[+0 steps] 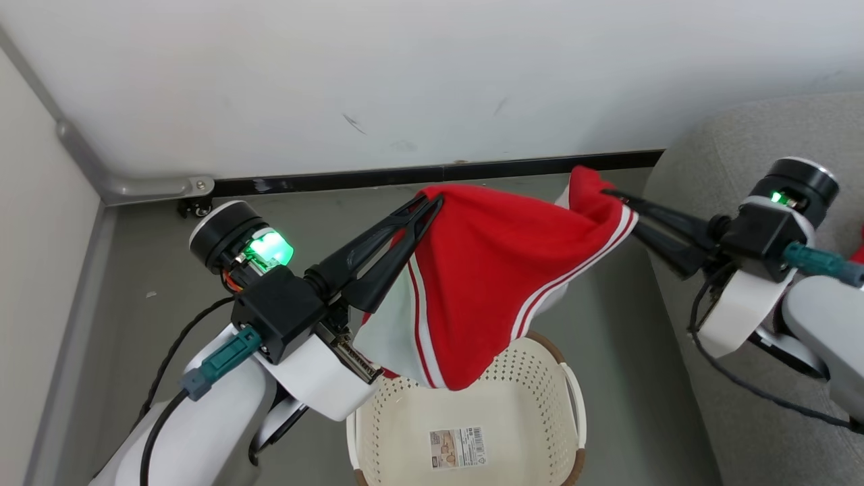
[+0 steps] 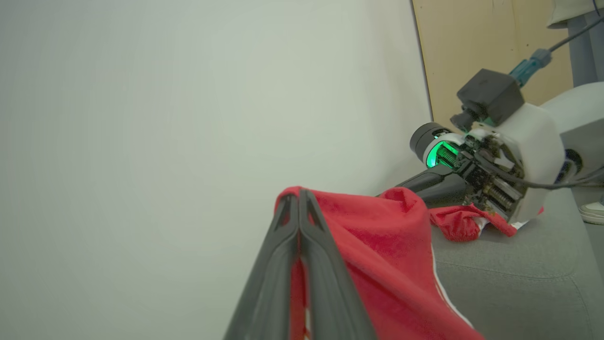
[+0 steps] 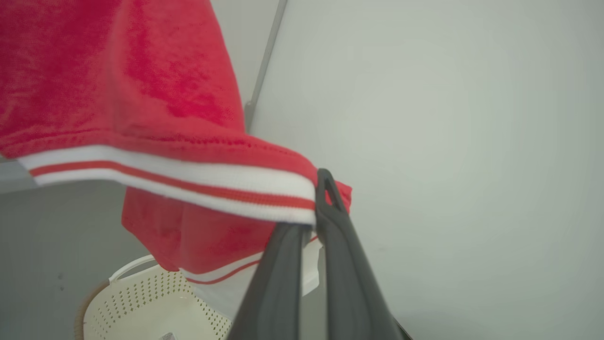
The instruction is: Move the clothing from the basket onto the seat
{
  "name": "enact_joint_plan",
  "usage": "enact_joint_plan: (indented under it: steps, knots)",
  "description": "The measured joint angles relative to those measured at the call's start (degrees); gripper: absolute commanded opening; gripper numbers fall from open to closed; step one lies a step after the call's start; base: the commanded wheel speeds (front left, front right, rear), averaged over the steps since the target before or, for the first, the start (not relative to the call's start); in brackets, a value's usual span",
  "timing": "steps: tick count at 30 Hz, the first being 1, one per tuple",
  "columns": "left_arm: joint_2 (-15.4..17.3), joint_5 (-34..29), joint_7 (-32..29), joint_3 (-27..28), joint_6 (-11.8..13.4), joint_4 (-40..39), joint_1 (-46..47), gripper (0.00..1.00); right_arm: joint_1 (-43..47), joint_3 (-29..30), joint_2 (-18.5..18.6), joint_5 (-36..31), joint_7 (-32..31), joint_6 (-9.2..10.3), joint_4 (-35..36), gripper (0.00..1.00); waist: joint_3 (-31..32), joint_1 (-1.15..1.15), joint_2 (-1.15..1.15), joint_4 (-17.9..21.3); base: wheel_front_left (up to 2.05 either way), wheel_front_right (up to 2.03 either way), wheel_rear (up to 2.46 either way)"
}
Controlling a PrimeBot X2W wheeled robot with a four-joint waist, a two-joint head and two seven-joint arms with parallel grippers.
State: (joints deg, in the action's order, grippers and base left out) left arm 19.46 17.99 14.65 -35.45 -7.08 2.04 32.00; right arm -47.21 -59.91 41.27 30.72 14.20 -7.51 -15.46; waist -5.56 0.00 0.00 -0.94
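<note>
Your left tool (image 1: 434,200) and right tool (image 1: 609,194) each pinch a top corner of the red clothing (image 1: 493,270), stretched between them, hanging over the basket (image 1: 533,412). Let go with the left, then carry it right onto the seat (image 1: 736,155) with the right tool alone. Wall (image 1: 405,81) close ahead; open floor (image 1: 621,337) between basket and seat.

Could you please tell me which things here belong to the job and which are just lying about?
Job: red garment held by left gripper and right gripper; second red garment on the grey seat; laundry basket.
Lying about: black baseboard, metal rail, white shoe.
</note>
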Motion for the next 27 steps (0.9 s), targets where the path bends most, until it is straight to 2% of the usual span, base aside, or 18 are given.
enact_joint_plan:
  steps: [8, 14, 15, 16, 17, 18, 19, 27]
  knots:
    - [-1.45, 1.14, 0.00, 0.89, 0.00, 1.30, -2.53, 0.00, 3.81, 8.43, -0.55, 1.66, 0.09, 0.01, -0.75, 0.00, -0.28, 0.00, 0.00, 2.30, 0.00, 0.00, 0.00]
    - [-2.42, 1.32, 0.00, 1.02, 0.00, 1.89, -3.71, 0.00, 5.53, 15.80, -3.24, 2.47, 0.09, 0.01, -0.41, 0.00, -0.38, 0.00, 0.00, 3.98, 0.00, 0.00, 0.00]
    - [-2.53, 1.32, 0.00, 0.96, 0.00, 2.15, -4.00, 0.04, 5.89, 16.81, -3.55, 2.44, 0.09, 0.01, -0.35, 0.00, -0.37, 0.00, 0.00, 4.25, 0.00, 0.00, 0.00]
    - [-2.59, 1.32, 0.00, 0.88, 0.00, 2.46, -4.27, 0.26, 6.34, 17.66, -3.74, 2.30, 0.10, 0.01, -0.34, 0.00, -0.36, 0.00, 0.00, 4.50, 0.00, 0.00, 0.00]
    - [-2.64, 1.32, 0.00, 0.78, 0.00, 2.80, -4.58, 0.54, 6.89, 18.67, -3.89, 2.01, 0.10, 0.01, -0.40, 0.00, -0.33, 0.00, 0.00, 4.76, 0.00, 0.00, 0.00]
    - [-2.65, 1.31, 0.00, 0.69, 0.00, 3.04, -4.92, 0.86, 7.42, 19.65, -4.09, 1.81, 0.10, 0.01, -0.52, 0.00, -0.30, 0.00, 0.00, 5.00, 0.00, 0.00, 0.00]
    - [-2.66, 1.31, 0.00, 0.64, 0.00, 3.30, -5.14, 1.00, 7.92, 20.61, -4.33, 1.58, 0.10, 0.01, -0.70, 0.00, -0.26, 0.00, 0.00, 5.23, 0.00, 0.00, 0.00]
    - [-2.83, 1.31, 0.00, 0.62, -0.01, 3.75, -5.86, 1.00, 12.81, 27.46, -5.34, 0.09, 0.10, 0.01, -0.98, 0.00, 0.37, 0.00, 0.00, 6.99, 0.00, 0.00, 0.00]
